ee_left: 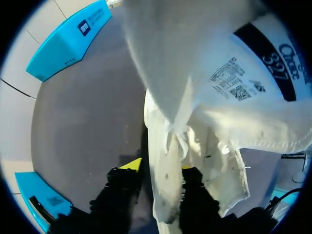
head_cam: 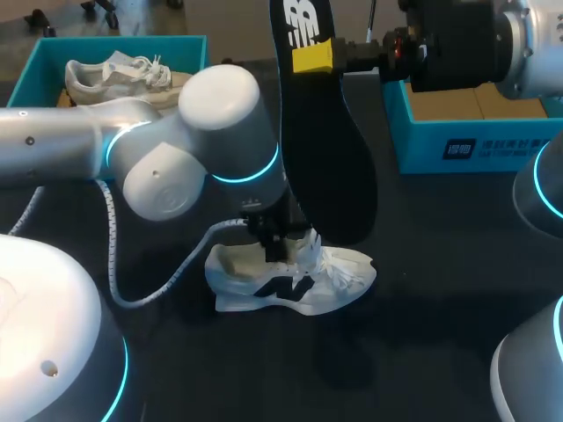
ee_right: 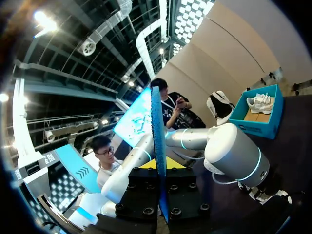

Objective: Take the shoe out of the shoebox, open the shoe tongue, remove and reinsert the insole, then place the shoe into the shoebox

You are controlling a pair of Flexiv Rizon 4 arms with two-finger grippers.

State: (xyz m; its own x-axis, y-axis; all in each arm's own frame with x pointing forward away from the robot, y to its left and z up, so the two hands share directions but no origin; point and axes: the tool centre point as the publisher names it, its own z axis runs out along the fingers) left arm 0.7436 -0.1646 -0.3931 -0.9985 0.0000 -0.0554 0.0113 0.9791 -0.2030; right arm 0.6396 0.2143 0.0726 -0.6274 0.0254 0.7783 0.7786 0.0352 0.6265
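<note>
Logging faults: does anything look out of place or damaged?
Nothing damaged. The black insole is out of the white sneaker, held upright above it by the right gripper; the left gripper pinches the sneaker's tongue.

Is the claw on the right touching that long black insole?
Touching. The right wrist view shows the insole edge-on, with the right claw pinching it from both sides between its fingers.

Shoe (head_cam: 290, 283) on table (head_cam: 431, 343), insole (head_cam: 321, 149) above it, left shoebox (head_cam: 114, 41) and right shoebox (head_cam: 475, 145) behind.
</note>
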